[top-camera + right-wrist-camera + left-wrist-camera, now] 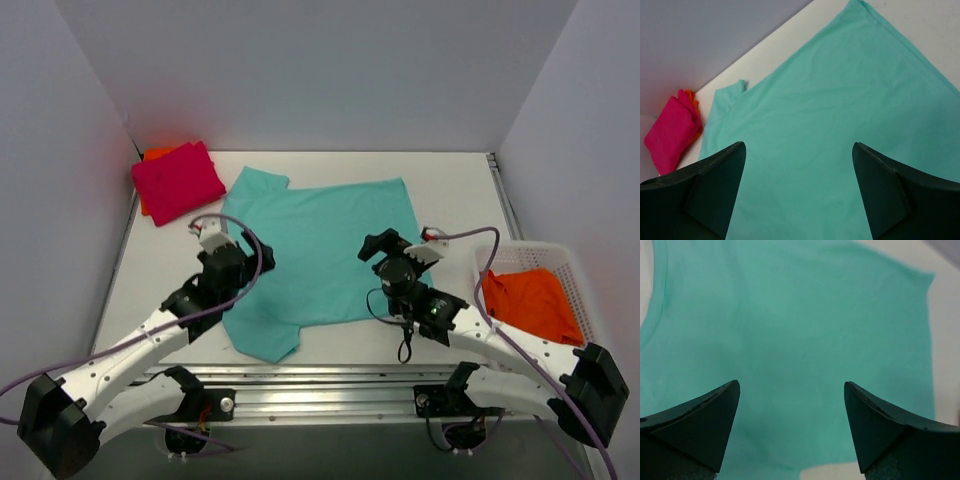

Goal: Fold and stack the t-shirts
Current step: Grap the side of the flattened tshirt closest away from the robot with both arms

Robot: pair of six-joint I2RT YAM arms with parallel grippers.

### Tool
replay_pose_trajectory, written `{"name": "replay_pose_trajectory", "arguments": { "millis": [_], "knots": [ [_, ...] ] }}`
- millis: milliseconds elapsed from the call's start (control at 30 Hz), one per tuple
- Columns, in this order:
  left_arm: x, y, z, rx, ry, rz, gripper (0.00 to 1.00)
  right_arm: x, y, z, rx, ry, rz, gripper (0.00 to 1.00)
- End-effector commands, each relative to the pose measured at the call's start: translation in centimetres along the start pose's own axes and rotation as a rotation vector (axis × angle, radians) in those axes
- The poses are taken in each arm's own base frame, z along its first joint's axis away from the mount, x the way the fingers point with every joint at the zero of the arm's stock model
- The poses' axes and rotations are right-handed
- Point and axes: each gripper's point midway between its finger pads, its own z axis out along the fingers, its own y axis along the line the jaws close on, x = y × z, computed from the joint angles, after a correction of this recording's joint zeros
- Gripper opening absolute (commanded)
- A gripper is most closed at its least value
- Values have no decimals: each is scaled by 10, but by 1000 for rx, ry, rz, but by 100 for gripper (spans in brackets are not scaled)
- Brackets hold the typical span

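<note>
A teal t-shirt lies spread flat in the middle of the table, with one sleeve at the back left and one at the front left. My left gripper hovers open and empty over its left side; in the left wrist view the gripper has teal cloth below it. My right gripper hovers open and empty over its right part; in the right wrist view the gripper is also above teal cloth. A folded magenta-pink shirt lies on a folded orange one at the back left.
A white basket at the right edge holds a crumpled orange shirt. Grey walls close in the table at the left, back and right. The magenta stack also shows in the right wrist view.
</note>
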Motion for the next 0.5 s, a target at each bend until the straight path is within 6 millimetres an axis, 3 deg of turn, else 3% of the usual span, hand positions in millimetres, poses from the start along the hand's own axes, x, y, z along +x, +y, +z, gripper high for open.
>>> {"name": "replay_pose_trajectory", "arguments": {
  "millis": [0, 33, 100, 133, 167, 200, 233, 300, 333, 400, 467],
  "knots": [
    [64, 44, -27, -130, 109, -38, 94, 19, -33, -26, 70, 13, -58, 83],
    [80, 56, -38, -164, 150, -7, 94, 19, -35, -31, 72, 1, -63, 83],
    [103, 53, -54, -169, 203, -24, 94, 28, -30, -45, 38, 16, -47, 83],
    [113, 65, -64, -223, 244, 17, 94, 32, -32, -49, 37, 23, -63, 83],
    [127, 60, -74, -235, 258, 13, 94, 35, -31, -51, 34, 20, -68, 83],
    [129, 51, -82, -233, 257, 22, 94, 41, -26, -55, 16, 32, -77, 84],
    [133, 67, -95, -294, 260, 94, 94, 41, -21, -57, 8, 35, -74, 84],
    [150, 61, -115, -321, 249, 67, 94, 48, -20, -59, 14, 30, -120, 84],
    [153, 71, -124, -359, 249, 109, 94, 49, -22, -60, 24, 26, -138, 84],
    [180, 67, -140, -360, 270, 116, 94, 52, -23, -60, 39, 19, -166, 85],
    [193, 70, -148, -397, 240, 105, 94, 56, -25, -59, 44, 19, -177, 86]
  ]
}}
